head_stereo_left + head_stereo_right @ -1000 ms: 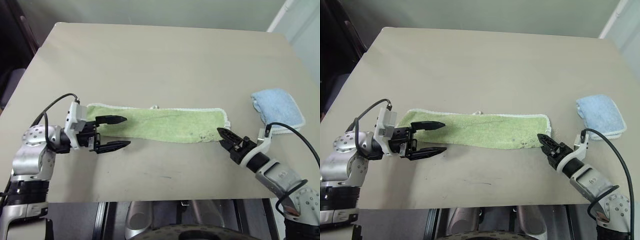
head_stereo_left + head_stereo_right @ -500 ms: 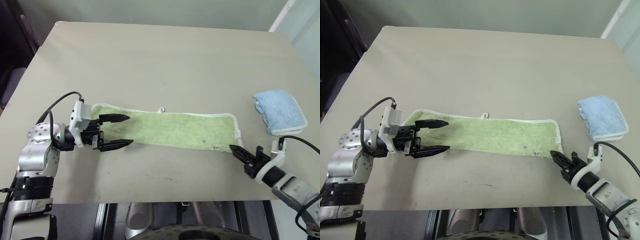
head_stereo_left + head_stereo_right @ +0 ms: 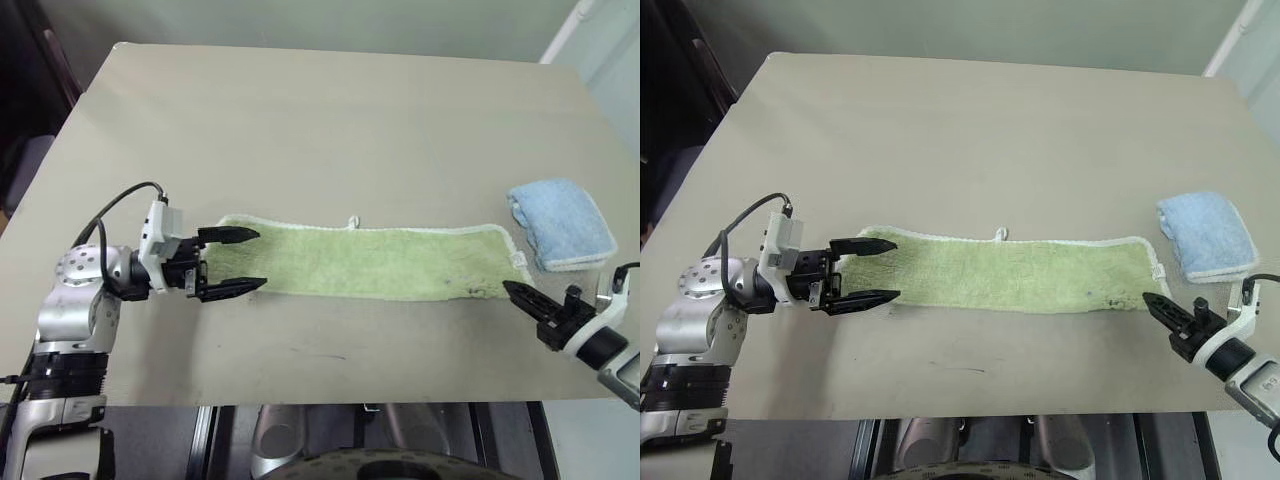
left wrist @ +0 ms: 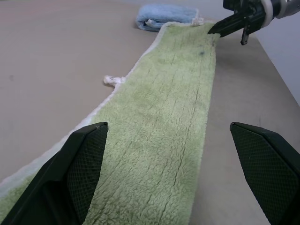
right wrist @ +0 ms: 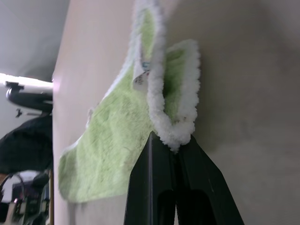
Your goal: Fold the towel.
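Observation:
The light green towel point(image 3: 370, 262) lies as a long narrow strip across the near part of the table, white edging along its far side and a small white loop point(image 3: 352, 219) at mid-length. My right gripper point(image 3: 510, 289) is shut on the towel's near right corner; in the right wrist view the white edging point(image 5: 174, 133) bunches at the fingertips. My left gripper point(image 3: 258, 259) stands open at the towel's left end. Its far finger sits over the cloth and its near finger over the table beside the near edge. The towel point(image 4: 164, 122) runs away between them.
A smaller light blue towel point(image 3: 560, 222) lies folded at the right, just beyond the green towel's right end. The beige table point(image 3: 320, 120) stretches wide behind the strip. Its near edge point(image 3: 330, 398) runs close in front of both grippers.
My right gripper shut on the towel's right corner and moved right, dragging the whole strip that way. The left end slid out toward the left gripper's fingertips. The left gripper stayed put.

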`<state>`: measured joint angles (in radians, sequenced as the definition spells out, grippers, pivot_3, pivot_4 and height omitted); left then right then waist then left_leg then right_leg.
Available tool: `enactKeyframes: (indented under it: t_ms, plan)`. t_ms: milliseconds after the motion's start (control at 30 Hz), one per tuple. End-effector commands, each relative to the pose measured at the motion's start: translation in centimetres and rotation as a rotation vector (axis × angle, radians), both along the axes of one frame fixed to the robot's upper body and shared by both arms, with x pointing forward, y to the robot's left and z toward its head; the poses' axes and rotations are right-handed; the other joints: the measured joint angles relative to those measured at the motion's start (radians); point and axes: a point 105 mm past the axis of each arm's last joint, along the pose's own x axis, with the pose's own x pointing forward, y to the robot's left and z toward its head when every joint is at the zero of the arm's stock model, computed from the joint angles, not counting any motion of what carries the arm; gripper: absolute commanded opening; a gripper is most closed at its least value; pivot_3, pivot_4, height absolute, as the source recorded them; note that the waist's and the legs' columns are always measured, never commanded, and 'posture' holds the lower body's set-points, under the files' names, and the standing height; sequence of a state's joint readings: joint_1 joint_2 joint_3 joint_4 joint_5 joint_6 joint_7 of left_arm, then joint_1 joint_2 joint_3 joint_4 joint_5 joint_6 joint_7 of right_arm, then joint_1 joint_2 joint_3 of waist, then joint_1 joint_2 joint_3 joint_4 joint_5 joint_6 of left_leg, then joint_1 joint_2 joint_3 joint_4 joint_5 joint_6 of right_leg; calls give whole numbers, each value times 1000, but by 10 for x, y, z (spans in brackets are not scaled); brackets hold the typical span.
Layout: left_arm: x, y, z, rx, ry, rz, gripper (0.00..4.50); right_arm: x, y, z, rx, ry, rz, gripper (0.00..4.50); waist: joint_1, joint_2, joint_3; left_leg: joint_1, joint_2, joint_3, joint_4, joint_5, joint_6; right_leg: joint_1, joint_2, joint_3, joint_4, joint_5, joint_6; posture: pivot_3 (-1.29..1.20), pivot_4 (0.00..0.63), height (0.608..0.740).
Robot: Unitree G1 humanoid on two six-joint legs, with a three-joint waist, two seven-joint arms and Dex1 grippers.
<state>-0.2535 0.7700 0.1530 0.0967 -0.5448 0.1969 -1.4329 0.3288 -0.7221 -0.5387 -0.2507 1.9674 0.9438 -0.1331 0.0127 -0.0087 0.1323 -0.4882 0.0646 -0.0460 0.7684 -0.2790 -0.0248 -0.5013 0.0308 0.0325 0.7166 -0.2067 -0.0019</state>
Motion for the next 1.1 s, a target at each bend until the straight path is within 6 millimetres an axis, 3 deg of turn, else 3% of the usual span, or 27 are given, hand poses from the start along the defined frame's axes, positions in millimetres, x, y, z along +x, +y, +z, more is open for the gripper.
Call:
enactKeyframes:
  t_ms: [33,267,400,700,1100]
  plan:
    - [3,0,6,3,-37,-1,4500,4,3,16,-18,-73,42,41,0,0,0,0,0,0,0,0,0,0,0,0,0,0,0,0,150,697]
    - [3,0,3,12,-32,-1,4500,12,-2,37,-50,-166,116,41,0,2,0,0,0,0,0,1,1,0,0,0,0,1,0,0,150,697]
    - [5,-1,3,5,-37,3,4500,10,13,52,-55,-223,224,41,0,3,0,0,0,0,0,1,1,0,0,0,0,1,-1,0,150,697]
    - [5,-3,3,1,-47,4,4500,2,71,85,-96,-374,525,41,-2,4,0,1,0,1,0,1,2,0,0,0,0,4,-2,0,150,697]
    - [5,-8,4,-6,-58,4,4500,10,111,84,-154,-413,745,41,-4,4,0,1,0,1,1,3,3,0,0,0,0,8,-5,0,150,697]
